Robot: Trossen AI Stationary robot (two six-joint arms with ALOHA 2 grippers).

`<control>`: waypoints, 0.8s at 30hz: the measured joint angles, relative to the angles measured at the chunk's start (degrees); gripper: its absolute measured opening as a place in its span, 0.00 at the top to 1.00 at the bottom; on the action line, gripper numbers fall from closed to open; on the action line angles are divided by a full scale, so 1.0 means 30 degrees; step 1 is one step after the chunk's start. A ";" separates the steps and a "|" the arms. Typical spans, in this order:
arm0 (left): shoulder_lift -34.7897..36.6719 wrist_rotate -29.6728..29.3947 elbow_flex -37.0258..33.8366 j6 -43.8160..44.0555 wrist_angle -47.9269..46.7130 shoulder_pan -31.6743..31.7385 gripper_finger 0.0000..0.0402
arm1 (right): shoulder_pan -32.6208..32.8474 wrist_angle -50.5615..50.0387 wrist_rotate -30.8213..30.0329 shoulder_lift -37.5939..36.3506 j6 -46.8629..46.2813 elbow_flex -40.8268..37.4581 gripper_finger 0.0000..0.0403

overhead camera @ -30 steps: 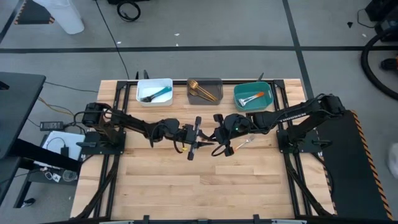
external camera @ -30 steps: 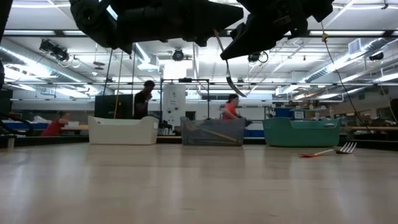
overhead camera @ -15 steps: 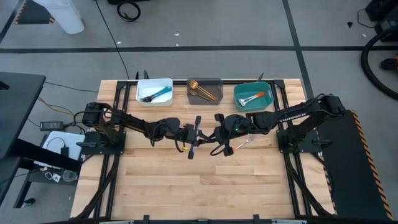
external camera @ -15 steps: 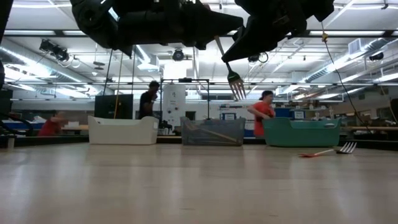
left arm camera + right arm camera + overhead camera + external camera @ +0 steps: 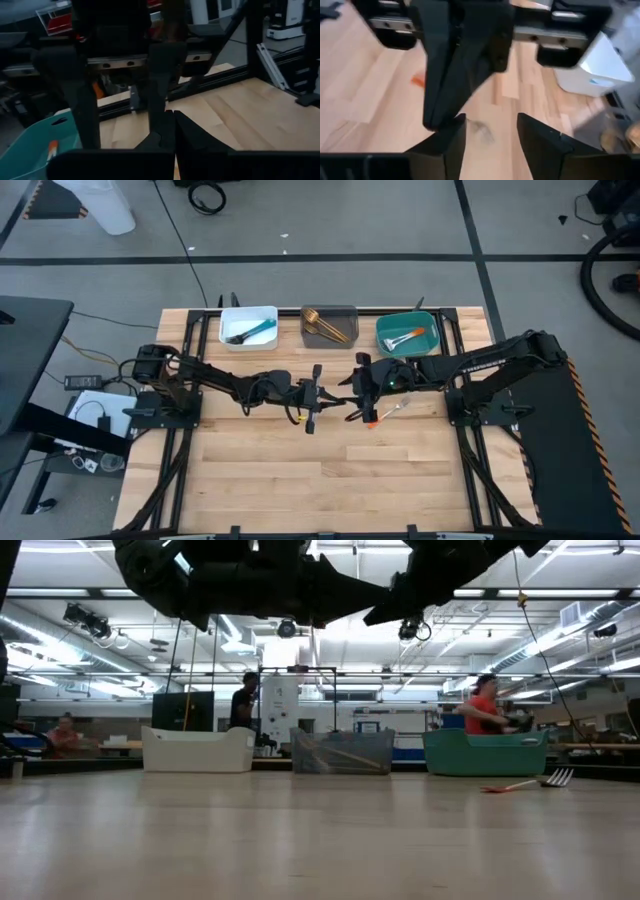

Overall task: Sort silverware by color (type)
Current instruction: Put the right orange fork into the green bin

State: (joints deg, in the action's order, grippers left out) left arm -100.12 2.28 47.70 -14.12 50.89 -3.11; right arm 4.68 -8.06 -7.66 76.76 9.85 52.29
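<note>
Both arms are meeting over the middle of the wooden table, raised above its surface. The left gripper is reaching in from the left with its fingers pressed fully together; whether a utensil is pinched between them cannot be told from these views. The right gripper is facing it from the right, just beside it, with its fingers standing clearly apart and nothing between them.

Along the far edge, three bins are sitting in a row. The white bin is holding a blue-handled utensil. The grey bin is holding gold utensils. The teal bin is holding orange-handled utensils.

One orange-handled fork is lying flat on the table near the right gripper, in front of the teal bin; in the low view it is resting on the boards, tines pointing right.

A person in a red top is standing in the room behind the table.
</note>
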 joint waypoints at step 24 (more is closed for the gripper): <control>0.1341 -0.5875 0.1157 0.9402 -1.7688 -0.2786 0.91 | 0.0441 -0.2457 -0.6336 -0.0011 -0.6014 -0.1682 0.55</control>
State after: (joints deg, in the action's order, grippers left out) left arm -96.09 -15.34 51.17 14.09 -2.17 -11.47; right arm 6.00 -15.43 -26.67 76.73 -8.19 47.25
